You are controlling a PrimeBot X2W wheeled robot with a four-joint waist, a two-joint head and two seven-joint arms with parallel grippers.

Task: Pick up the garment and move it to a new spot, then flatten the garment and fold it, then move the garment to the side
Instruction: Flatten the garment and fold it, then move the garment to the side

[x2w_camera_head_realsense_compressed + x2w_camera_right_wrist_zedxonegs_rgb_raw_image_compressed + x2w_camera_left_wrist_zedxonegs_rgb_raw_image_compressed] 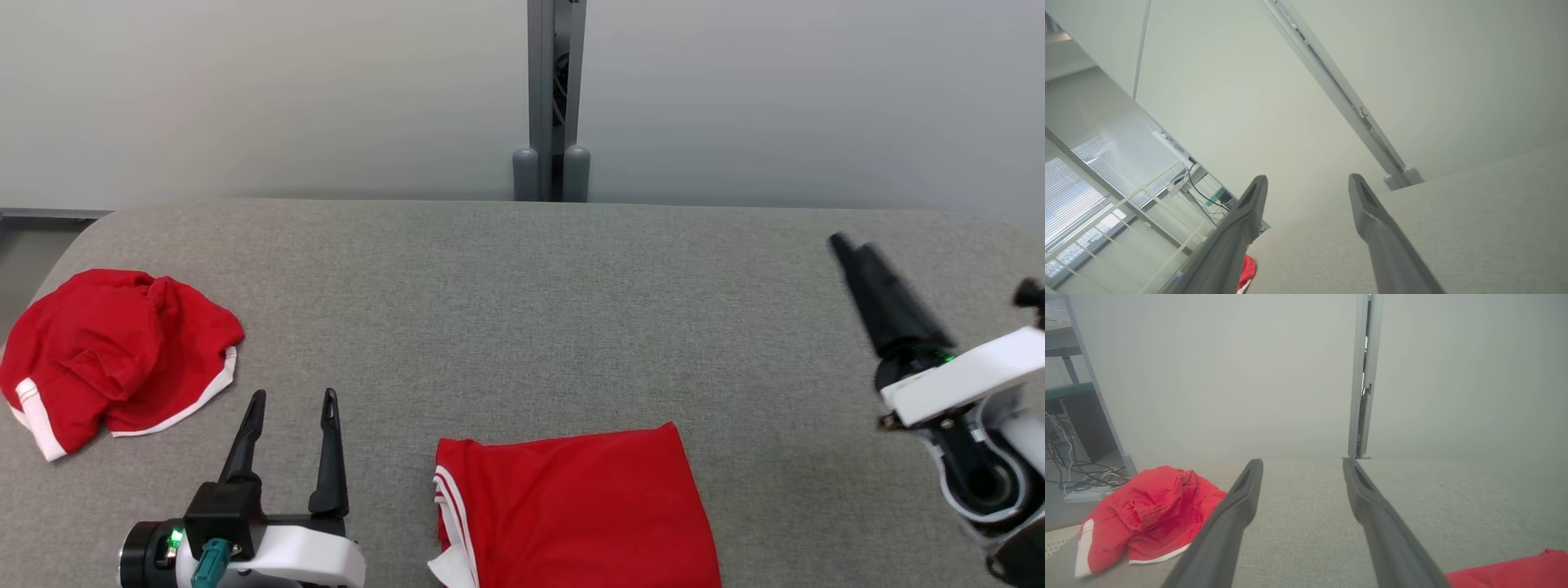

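A folded red garment [571, 506] with white trim lies flat at the near middle of the grey table [531, 310]; its corner [1515, 573] shows at the lower right of the left wrist view. A second red garment [114, 351] [1147, 514] [1247, 269] sits crumpled at the table's left end. My left gripper [294, 396] [1302, 461] is open and empty, between the two garments and touching neither. My right gripper [845, 245] [1306, 179] is raised at the right, tilted toward the back left, open with nothing between its fingers.
A grey post [555, 98] stands behind the table's far edge against a pale wall. The table's rounded left corner [73, 237] is close to the crumpled garment. Shelving and cables [1069, 457] lie on the floor beyond that end.
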